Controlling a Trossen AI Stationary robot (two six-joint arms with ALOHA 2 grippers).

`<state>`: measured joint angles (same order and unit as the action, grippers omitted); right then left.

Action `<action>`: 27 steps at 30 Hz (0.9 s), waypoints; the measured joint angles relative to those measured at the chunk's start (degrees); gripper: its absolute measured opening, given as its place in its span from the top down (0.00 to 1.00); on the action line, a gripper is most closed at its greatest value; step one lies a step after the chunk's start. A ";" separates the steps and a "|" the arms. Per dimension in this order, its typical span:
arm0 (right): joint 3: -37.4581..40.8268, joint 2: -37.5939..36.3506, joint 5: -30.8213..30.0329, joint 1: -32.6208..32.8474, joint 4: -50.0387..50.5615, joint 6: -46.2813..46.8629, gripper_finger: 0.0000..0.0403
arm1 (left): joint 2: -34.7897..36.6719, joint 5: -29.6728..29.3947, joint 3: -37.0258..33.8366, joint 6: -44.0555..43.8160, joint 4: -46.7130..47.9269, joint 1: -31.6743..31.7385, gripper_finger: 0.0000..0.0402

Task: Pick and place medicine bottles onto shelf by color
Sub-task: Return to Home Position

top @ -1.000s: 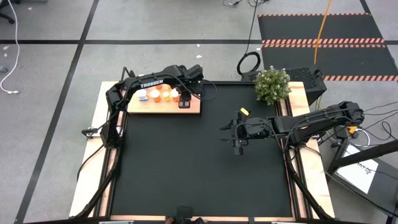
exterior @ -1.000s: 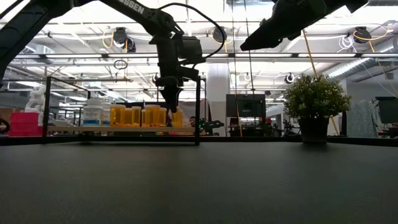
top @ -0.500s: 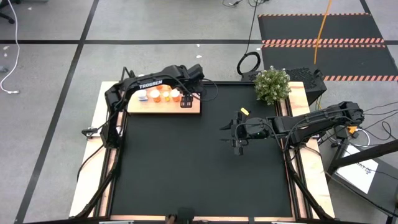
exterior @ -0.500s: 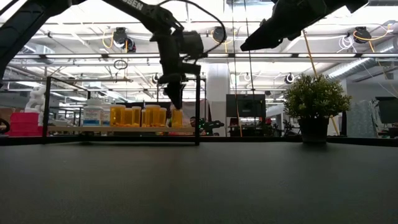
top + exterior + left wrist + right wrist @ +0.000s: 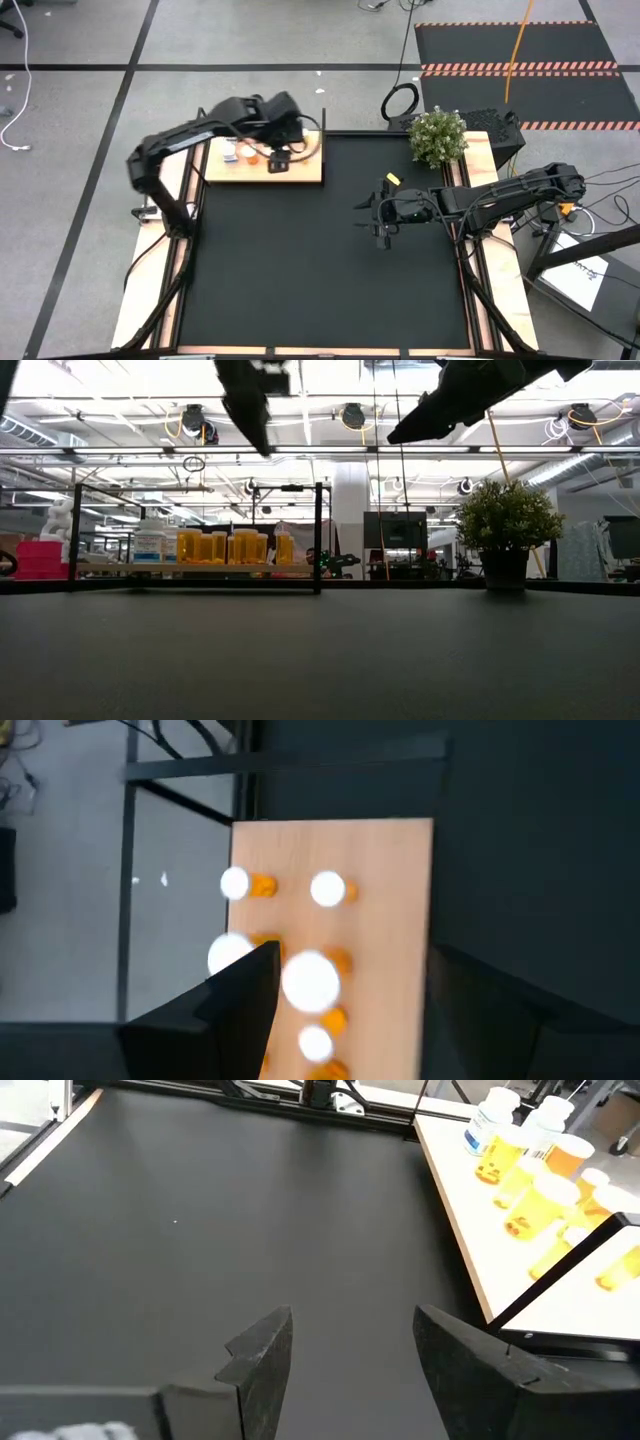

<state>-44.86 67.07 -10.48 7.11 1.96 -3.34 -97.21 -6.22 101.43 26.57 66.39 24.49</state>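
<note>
I see the bottles (image 5: pixel 225 547) standing together on the shelf (image 5: pixel 305 174) at the table's 11 o'clock, with a white one at the 9 o'clock end. None shows on the mat (image 5: pixel 320 280), so I judge the sorting done, with only parking the arms left. The left gripper (image 5: pixel 277 161) hangs over the shelf, fingers spread, empty. The right gripper (image 5: pixel 350 1342) hovers mid-mat toward 3 o'clock, also wide and empty.

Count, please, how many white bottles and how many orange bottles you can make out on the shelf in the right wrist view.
White bottles: 2
Orange bottles: at least 6; the picture's edge may hide more
Total: at least 8
</note>
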 joint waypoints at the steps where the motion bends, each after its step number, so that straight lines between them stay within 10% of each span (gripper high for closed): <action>1: 0.00 0.00 -0.08 0.00 0.06 -0.15 0.50 | 1.79 0.26 0.00 -1.54 0.87 -0.32 0.37; 15: 0.31 0.00 -5.97 -2.51 -0.66 -1.52 0.52 | 36.22 -0.25 -28.43 -15.23 -16.06 -16.61 0.37; 27: 4.04 -0.22 2.63 -8.98 -7.45 -4.68 0.84 | 55.22 -10.81 -52.21 -24.65 -33.09 -30.53 0.37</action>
<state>-40.82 66.85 -7.85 -1.86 -5.50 -8.02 -41.99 -17.04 49.22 1.91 33.31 -6.04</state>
